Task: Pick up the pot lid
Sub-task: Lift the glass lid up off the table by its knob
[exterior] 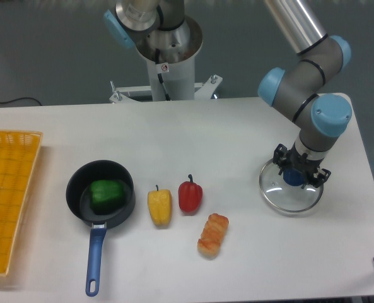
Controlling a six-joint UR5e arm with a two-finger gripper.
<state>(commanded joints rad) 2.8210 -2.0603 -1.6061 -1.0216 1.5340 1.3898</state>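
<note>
A round glass pot lid (289,191) with a metal rim and a blue knob lies flat on the white table at the right. My gripper (298,171) points straight down over the lid's centre, its black fingers on either side of the blue knob. The fingers are low, right at the knob, and whether they press on it cannot be made out. The lid rests on the table. The arm's wrist covers the far part of the lid.
A black pot (101,192) with a blue handle holds a green pepper (107,194) at the left. A yellow pepper (159,206), a red pepper (190,195) and a bread roll (213,235) lie mid-table. An orange basket (7,199) stands at the far left edge.
</note>
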